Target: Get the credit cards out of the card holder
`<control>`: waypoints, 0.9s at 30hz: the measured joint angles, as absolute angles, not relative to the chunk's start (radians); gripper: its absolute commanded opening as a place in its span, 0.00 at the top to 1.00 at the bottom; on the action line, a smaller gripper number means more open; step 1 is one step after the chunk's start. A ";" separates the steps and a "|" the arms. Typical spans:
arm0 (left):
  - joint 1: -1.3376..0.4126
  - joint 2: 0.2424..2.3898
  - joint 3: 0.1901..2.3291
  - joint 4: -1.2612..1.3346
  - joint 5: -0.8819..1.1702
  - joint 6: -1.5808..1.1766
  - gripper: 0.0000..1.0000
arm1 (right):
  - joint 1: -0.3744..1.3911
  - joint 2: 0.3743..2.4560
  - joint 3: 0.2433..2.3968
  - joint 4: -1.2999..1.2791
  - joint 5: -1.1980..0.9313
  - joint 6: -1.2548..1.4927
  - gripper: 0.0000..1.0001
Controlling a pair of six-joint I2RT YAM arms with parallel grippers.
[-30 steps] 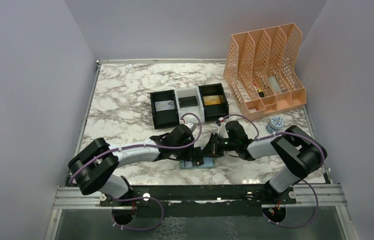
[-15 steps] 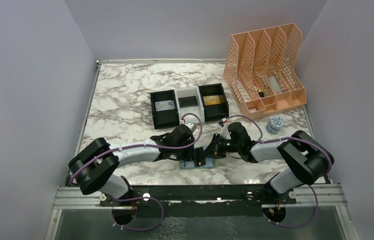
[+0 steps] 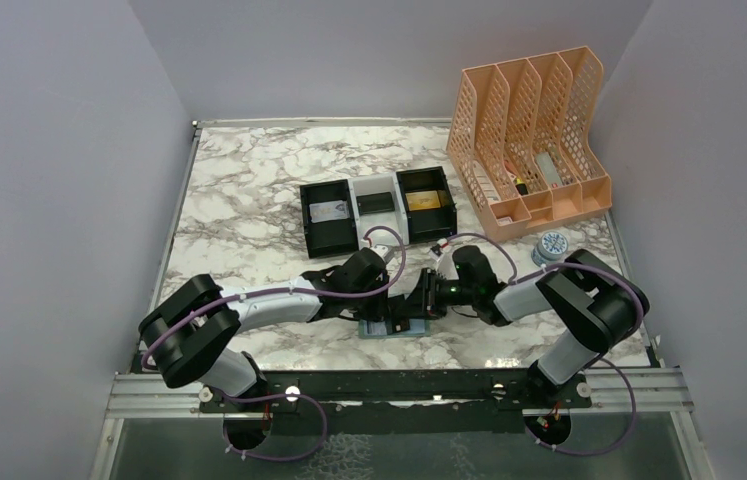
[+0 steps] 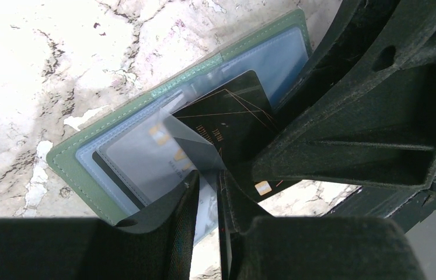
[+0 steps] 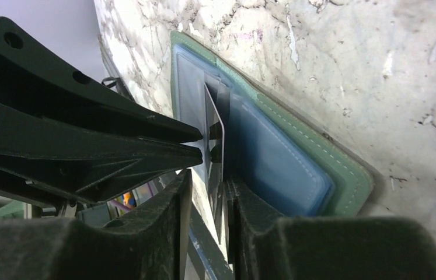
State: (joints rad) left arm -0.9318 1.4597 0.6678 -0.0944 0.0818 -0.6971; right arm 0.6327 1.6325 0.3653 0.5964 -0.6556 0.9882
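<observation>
The sage-green card holder (image 3: 379, 331) lies open near the table's front edge, its pale blue pockets facing up (image 4: 75, 169) (image 5: 320, 157). A black credit card (image 4: 227, 114) with gold lines sticks halfway out of a pocket and shows edge-on in the right wrist view (image 5: 216, 131). A pale grey card (image 4: 145, 157) sits inside a clear pocket. My left gripper (image 3: 390, 313) (image 4: 208, 178) is shut on a lifted clear pocket flap (image 4: 195, 146). My right gripper (image 3: 407, 316) (image 5: 206, 181) is closing on the black card's free end, tip to tip with the left.
A black-and-white three-compartment tray (image 3: 354, 215) with cards in it stands behind the grippers. An orange file rack (image 3: 529, 140) is at the back right. A small round blue-white tin (image 3: 550, 243) sits beside my right arm. The table's front edge is just below the card holder.
My right arm's elbow swung out a little and came back. Both grippers stayed at the card holder, which has not moved.
</observation>
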 measured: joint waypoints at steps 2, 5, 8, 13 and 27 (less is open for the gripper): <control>-0.932 1.460 0.668 -0.095 0.082 -0.697 0.79 | 0.633 1.637 0.365 0.604 -0.661 0.991 0.81; -0.932 1.460 0.668 -0.095 0.082 -0.697 0.79 | 0.633 1.642 0.365 0.612 -0.667 0.992 0.82; -0.932 1.460 0.668 -0.095 0.082 -0.696 0.80 | 0.633 1.655 0.364 0.628 -0.671 0.998 0.82; -0.932 1.460 0.668 -0.095 0.082 -0.696 0.80 | 0.633 1.664 0.358 0.641 -0.672 1.005 0.83; -0.932 1.460 0.668 -0.095 0.082 -0.696 0.80 | 0.633 1.590 0.351 0.588 -0.616 1.007 0.99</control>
State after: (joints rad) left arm -0.9318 1.4597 0.6678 -0.0952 0.0818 -0.6964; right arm 0.6327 1.5898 0.3511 0.5877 -0.6159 1.0073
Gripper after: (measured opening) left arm 0.205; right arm 0.017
